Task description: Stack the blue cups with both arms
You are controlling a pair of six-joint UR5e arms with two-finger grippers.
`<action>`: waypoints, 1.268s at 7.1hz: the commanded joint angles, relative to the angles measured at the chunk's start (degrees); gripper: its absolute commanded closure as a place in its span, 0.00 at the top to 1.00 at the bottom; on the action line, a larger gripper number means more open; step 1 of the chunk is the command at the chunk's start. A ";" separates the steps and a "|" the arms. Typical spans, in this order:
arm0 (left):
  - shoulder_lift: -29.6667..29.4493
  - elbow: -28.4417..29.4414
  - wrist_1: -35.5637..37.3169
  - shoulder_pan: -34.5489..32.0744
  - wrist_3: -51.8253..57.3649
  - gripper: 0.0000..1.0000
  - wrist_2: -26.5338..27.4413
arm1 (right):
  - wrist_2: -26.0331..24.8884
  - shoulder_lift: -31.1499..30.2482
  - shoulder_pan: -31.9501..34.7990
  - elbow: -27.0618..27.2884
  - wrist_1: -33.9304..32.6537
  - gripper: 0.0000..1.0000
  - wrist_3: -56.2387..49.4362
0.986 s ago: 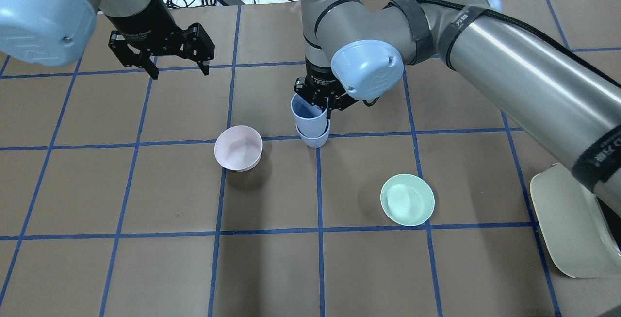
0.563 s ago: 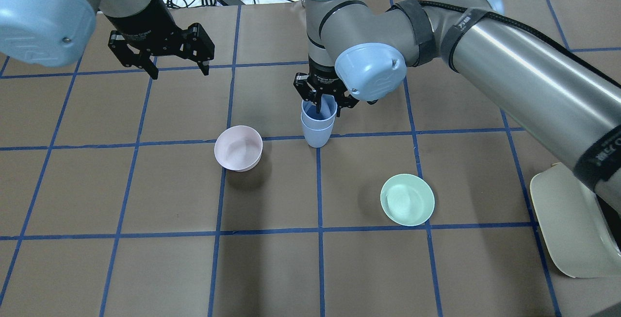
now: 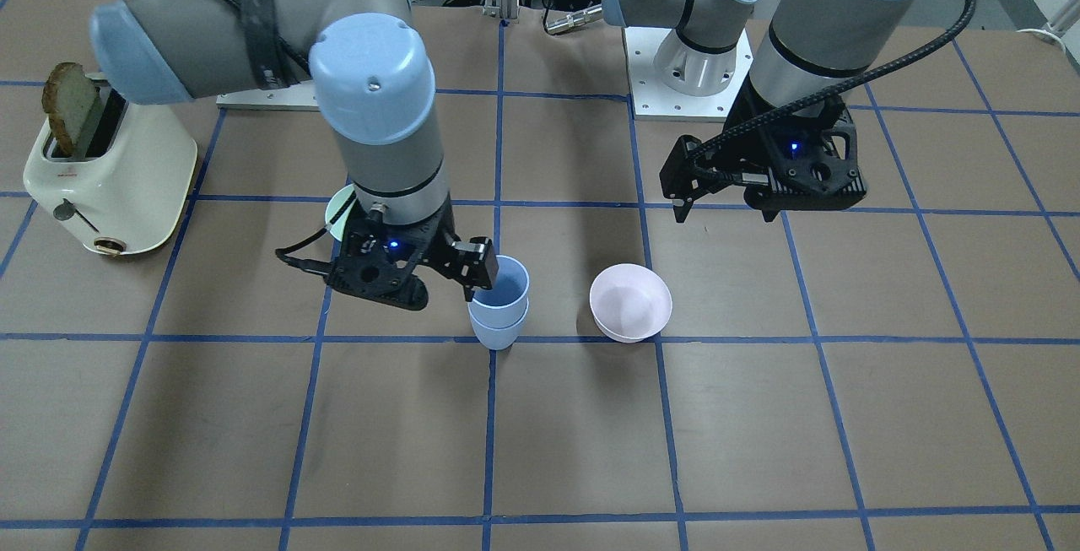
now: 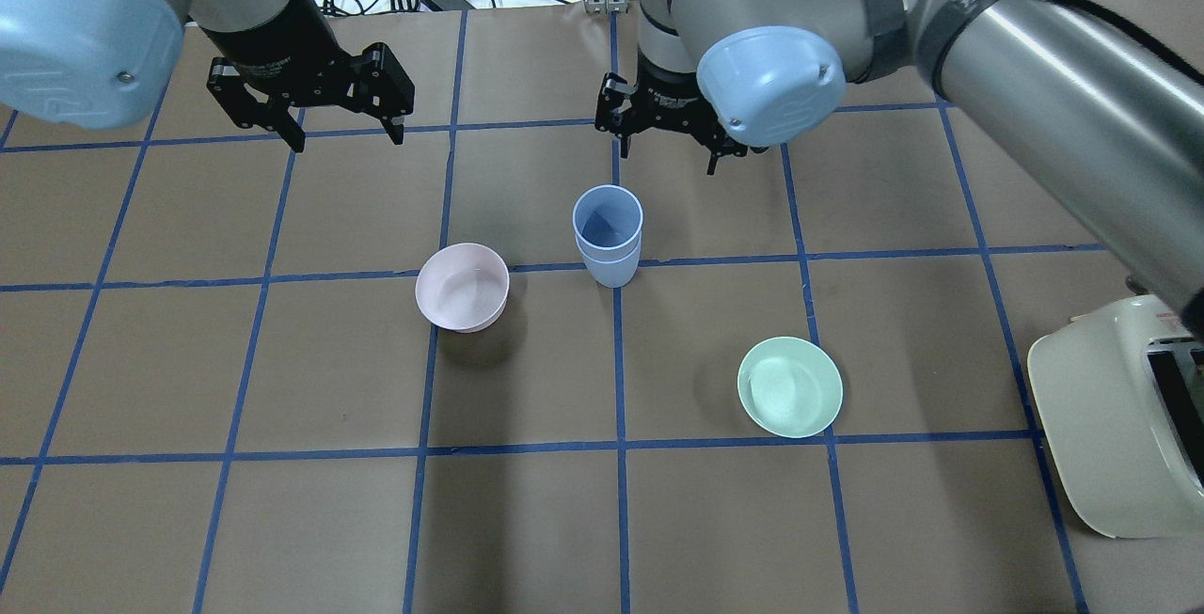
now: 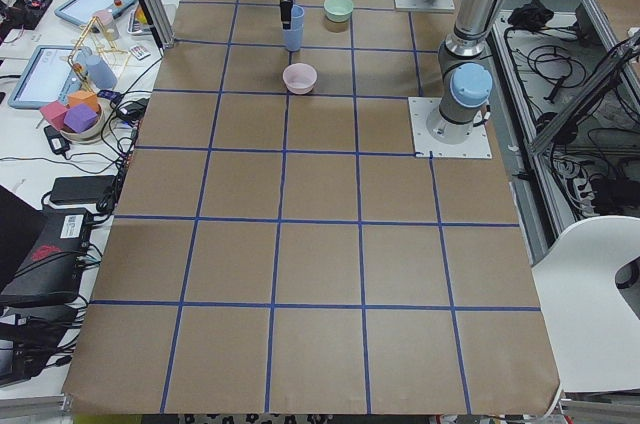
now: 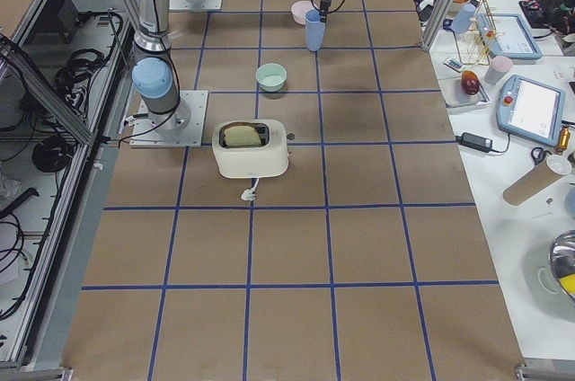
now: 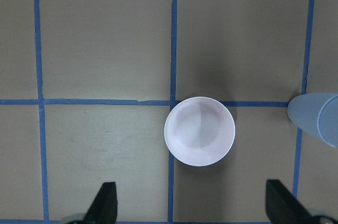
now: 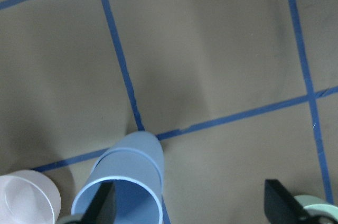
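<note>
The two blue cups stand nested, one inside the other, upright on a blue grid line near the table's middle; they also show in the front view and the right wrist view. My right gripper is open and empty, raised above and beyond the stack, touching nothing; in the front view it hangs beside the cups. My left gripper is open and empty, high over the far left, above the pink bowl. One cup's edge shows at the left wrist view's right border.
The pink bowl sits just left of the cups. A mint-green bowl lies nearer, to the right. A cream toaster holding toast stands at the table's right edge. Clutter lies beyond the far edge.
My right gripper opened, let go of the upper cup and rose back away from the stack. The upper cup now sits deeper and straight in the lower one. The left arm has not moved.
</note>
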 commanded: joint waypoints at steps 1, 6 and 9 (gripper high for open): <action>0.00 0.15 0.00 0.01 0.00 1.00 0.00 | -0.35 -4.79 -8.50 -0.63 4.35 1.00 -13.33; 0.18 -0.03 0.00 -0.08 0.00 1.00 0.09 | -0.70 -12.89 -16.36 -0.02 17.80 1.00 -23.26; 0.18 -0.03 0.00 -0.08 0.00 1.00 0.09 | -2.72 -13.25 -16.19 0.43 17.99 1.00 -23.35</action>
